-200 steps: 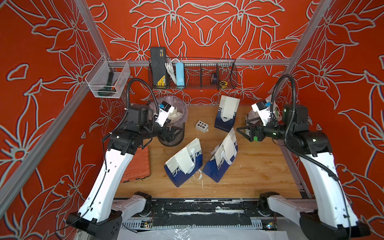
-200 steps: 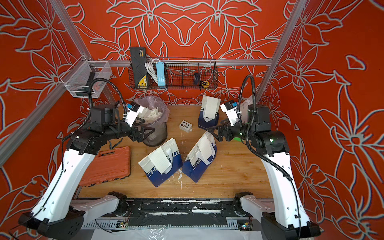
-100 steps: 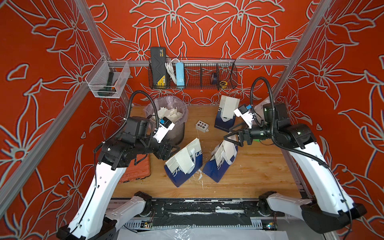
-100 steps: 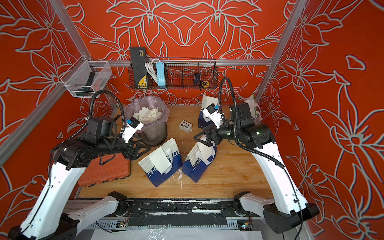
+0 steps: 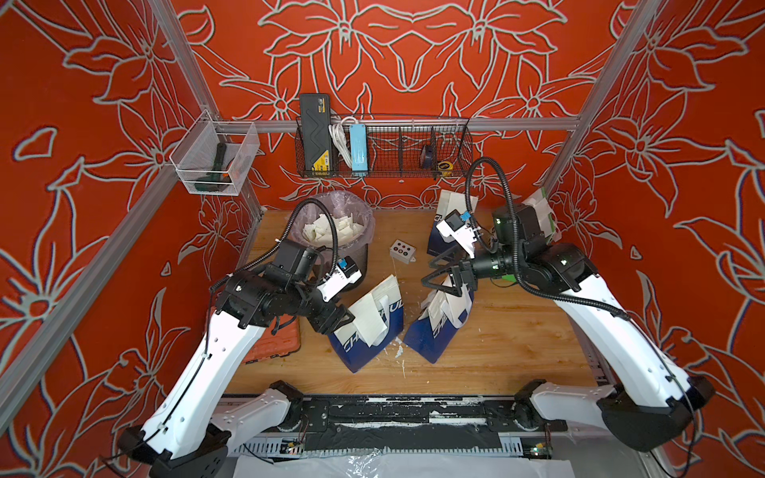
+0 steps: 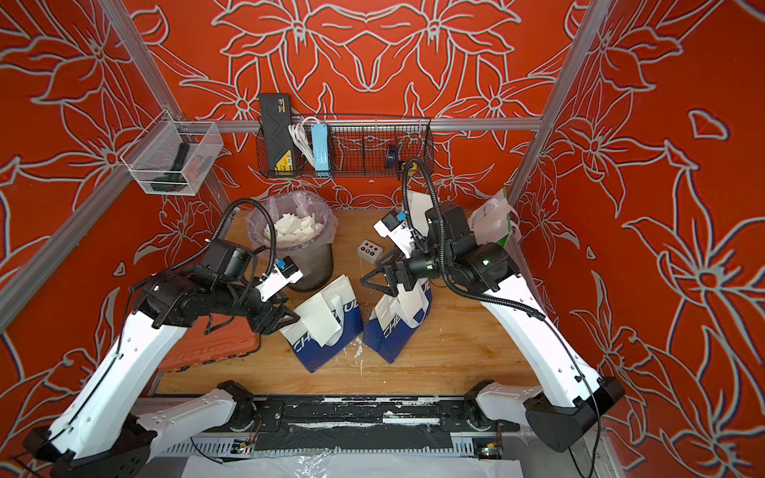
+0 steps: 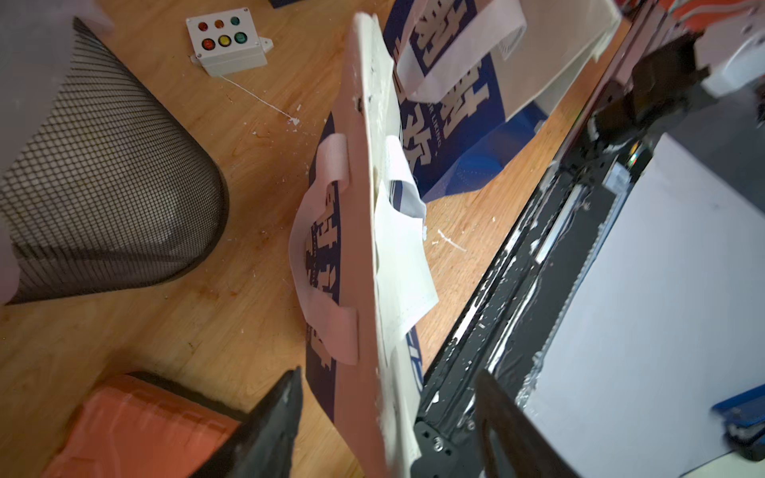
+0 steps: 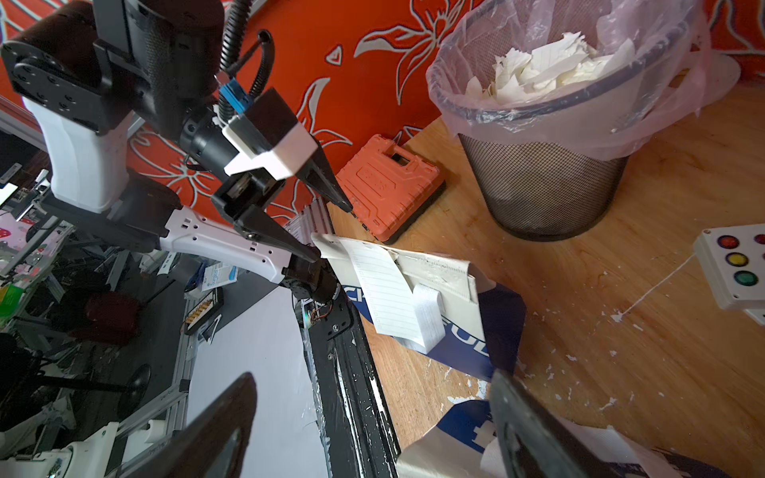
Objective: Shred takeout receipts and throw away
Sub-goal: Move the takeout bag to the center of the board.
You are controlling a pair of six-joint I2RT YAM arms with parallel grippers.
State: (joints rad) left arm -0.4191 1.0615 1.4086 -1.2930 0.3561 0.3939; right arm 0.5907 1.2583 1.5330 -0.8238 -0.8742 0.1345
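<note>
Beside the open left gripper (image 8: 333, 234) hangs the receipt (image 8: 383, 285), seemingly untouched; right gripper (image 5: 427, 274) open.

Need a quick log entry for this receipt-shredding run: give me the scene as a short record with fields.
left gripper: open, fingers either side of the top edge of the bag beside the orange case
right gripper: open, empty, over the second bag
receipt: lined slip, untorn as far as visible, draped over the top edge of the bag by the case
bin: plastic-lined, holds torn white pieces
progress: this receipt not yet gripped
</note>
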